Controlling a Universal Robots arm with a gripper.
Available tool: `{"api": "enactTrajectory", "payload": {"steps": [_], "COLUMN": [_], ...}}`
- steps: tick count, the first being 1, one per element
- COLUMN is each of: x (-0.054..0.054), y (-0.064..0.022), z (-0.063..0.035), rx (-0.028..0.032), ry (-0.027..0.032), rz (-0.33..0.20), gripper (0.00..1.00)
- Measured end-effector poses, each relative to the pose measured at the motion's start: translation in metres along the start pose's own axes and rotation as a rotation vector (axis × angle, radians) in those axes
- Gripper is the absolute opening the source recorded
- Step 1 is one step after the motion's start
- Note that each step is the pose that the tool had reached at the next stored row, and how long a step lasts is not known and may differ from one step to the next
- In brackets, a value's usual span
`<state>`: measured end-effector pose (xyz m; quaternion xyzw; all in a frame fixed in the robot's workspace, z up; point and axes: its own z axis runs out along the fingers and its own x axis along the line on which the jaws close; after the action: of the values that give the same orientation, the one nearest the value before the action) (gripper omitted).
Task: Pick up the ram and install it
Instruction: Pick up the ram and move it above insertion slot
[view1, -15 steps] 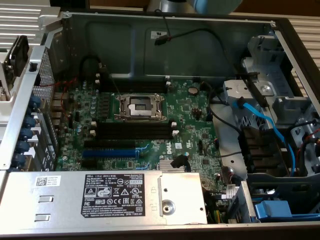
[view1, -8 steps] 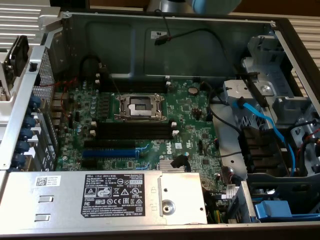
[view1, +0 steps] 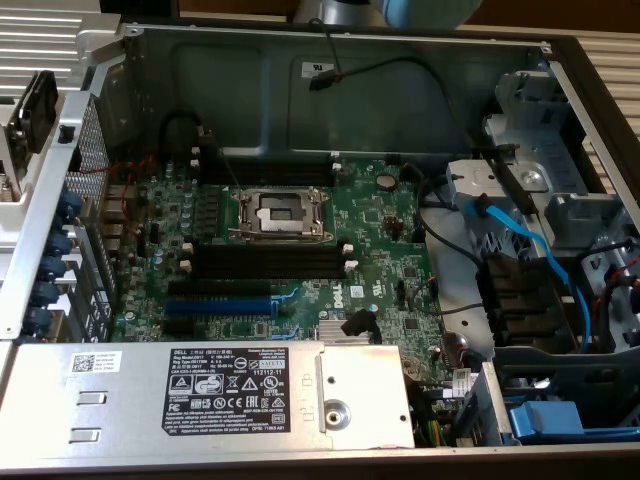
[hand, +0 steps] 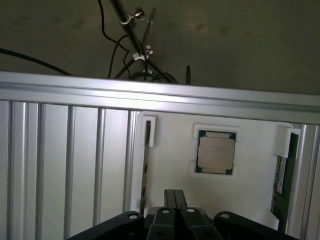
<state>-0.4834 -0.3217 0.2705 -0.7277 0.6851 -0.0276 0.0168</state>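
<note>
White surface (hand: 170, 145) is carrying the ram (hand: 281, 175) and a processor chip (hand: 215, 152); my tool (hand: 174, 196) is hovering over it, clenched, gripping nothing.

You get soft, even light on the motherboard (view1: 300, 250), a pale sheen on the near power supply (view1: 120, 390) and dark shadow in the right drive bay (view1: 525, 300). Your wrist view is dim, the white tray (hand: 250, 195) greyish.

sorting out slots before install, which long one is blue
The blue slot nearest the labelled power supply; the memory slots by the socket are black.
</note>
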Motion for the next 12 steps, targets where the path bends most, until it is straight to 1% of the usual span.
{"api": "enactTrajectory", "payload": {"steps": [2, 6, 7, 10, 12], "x": [0.0, 0.001, 0.003, 0.011, 0.017], "y": [0.0017, 0.0026, 0.0028, 0.0035, 0.004], "z": [0.0029, 0.0082, 0.0094, 0.013, 0.0154], "rx": [-0.0009, -0.0057, -0.0074, -0.0119, -0.0142], "ry": [-0.0023, -0.0111, -0.0141, -0.0261, -0.0355], "rz": [0.0, 0.0, 0.0, 0.0, 0.001], "gripper": [0.11, 0.11, 0.11, 0.11, 0.11]}}
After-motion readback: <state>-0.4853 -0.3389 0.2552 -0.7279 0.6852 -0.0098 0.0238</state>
